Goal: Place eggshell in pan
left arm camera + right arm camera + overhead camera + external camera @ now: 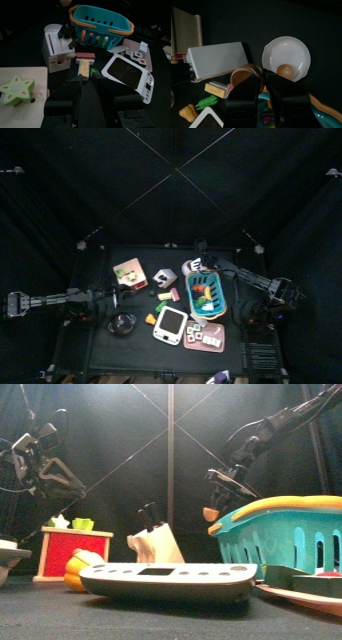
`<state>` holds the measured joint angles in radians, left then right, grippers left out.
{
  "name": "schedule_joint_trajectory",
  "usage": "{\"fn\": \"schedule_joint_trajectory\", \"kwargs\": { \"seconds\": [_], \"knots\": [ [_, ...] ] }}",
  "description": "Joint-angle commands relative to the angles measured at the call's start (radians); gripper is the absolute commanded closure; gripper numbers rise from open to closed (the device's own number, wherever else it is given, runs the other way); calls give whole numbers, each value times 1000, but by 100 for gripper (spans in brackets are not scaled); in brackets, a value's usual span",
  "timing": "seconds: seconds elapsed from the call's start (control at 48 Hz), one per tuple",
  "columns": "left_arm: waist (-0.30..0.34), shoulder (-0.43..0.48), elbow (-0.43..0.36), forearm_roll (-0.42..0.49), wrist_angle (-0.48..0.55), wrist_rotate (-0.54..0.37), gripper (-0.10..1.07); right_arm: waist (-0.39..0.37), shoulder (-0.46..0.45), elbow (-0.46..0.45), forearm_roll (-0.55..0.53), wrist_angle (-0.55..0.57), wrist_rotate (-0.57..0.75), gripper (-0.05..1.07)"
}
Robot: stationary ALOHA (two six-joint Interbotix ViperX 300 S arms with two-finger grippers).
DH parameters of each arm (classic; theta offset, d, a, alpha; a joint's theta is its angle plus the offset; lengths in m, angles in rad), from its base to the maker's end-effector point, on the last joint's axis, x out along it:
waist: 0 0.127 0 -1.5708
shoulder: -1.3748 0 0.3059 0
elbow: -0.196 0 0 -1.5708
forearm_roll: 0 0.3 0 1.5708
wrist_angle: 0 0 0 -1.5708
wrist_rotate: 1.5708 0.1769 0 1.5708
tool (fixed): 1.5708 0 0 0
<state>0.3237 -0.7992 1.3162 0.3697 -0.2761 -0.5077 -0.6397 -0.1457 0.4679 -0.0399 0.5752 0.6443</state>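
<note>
The eggshell (288, 50) is a brown hollow half shell in the right wrist view, at my right gripper's fingertips. I cannot tell whether the gripper touches it. This gripper (198, 258) hangs behind the blue basket's far end (222, 482). The pan (122, 324), a small dark round dish with a greyish inside, sits at the table's front left and shows at the left edge of the front view (11, 552). My left gripper (93, 95) is open and empty, raised near the pan's far side (115, 300).
A blue basket (205, 294) with an orange rim stands right of centre. A white cube (164, 278), a wooden block with a green star (130, 274), a white calculator-like device (168, 329) and a pink card (207, 337) crowd the middle and front.
</note>
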Motion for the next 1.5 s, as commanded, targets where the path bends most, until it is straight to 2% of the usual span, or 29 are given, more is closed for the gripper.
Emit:
{"fn": "schedule_joint_trajectory", "kwargs": {
  "seconds": [0.0, 0.292, 0.708, 1.042, 1.312, 1.479],
  "knots": [
    [2, 2, -21, 0, -5, 2, 30, -18, 6, -23, -8, -12, -5, 45],
    [2, 2, -18, 2, -2, 2, 30, -35, 55, -29, -35, -2, -5, 35],
    [2, 2, -18, 2, 11, 2, 30, -48, 60, -31, -71, 20, -6, 34],
    [2, 2, -17, 2, 9, 2, 30, -49, 67, -29, -81, 35, -3, 25],
    [2, 2, -17, 0, 11, 2, 30, -41, 67, -29, -83, 35, -9, 25],
    [2, 2, -18, 2, 9, 2, 30, -29, 67, -32, -124, 35, -8, 25]
  ]
}}
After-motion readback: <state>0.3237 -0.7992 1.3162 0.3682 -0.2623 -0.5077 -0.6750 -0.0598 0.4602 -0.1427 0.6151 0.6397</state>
